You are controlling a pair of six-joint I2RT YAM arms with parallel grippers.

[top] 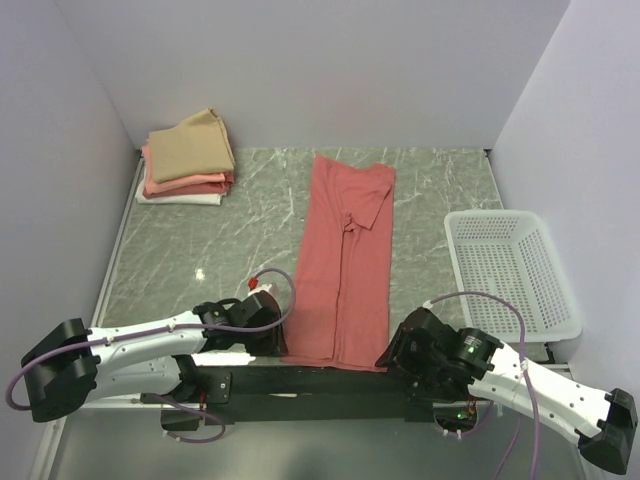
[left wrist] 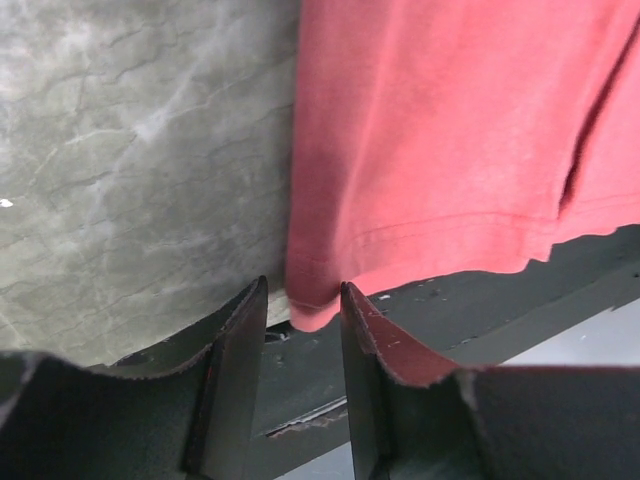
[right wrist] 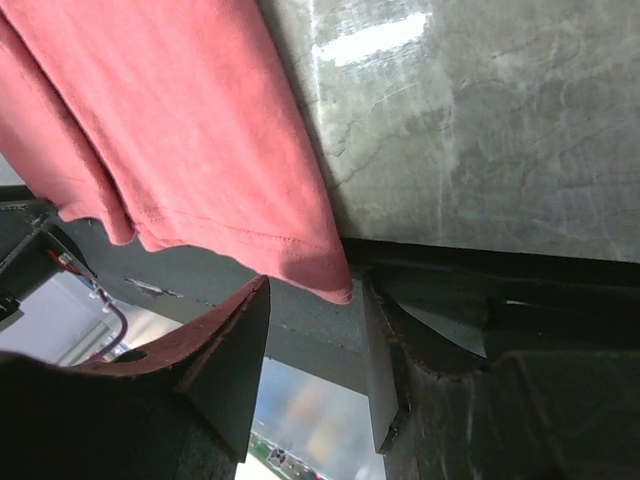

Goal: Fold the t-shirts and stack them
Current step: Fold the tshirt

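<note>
Soft matt cotton cloth in the long salmon-red t-shirt (left wrist: 430,150), stitched hem just ahead of matt black, rough-edged jaws. Ahead-left of them, glossy veined grey stone-look bench (left wrist: 130,150). Smooth perforated white plastic basket (top: 510,270).

No readable text, label or number shows anywhere.

A grey-green, marble-patterned table (top: 240,250) carries three things. A salmon-red t-shirt (top: 340,270), folded lengthwise into a long strip with one sleeve turned across it, lies flat down the middle; its hem reaches just past the table's near edge, over the dark frame below. In the far left corner sits a stack of folded t-shirts (top: 188,160), of which the white one (top: 180,198) at the bottom rests directly on the table. A white perforated basket (top: 510,275) stands along the right side, well apart from the strip.
</note>
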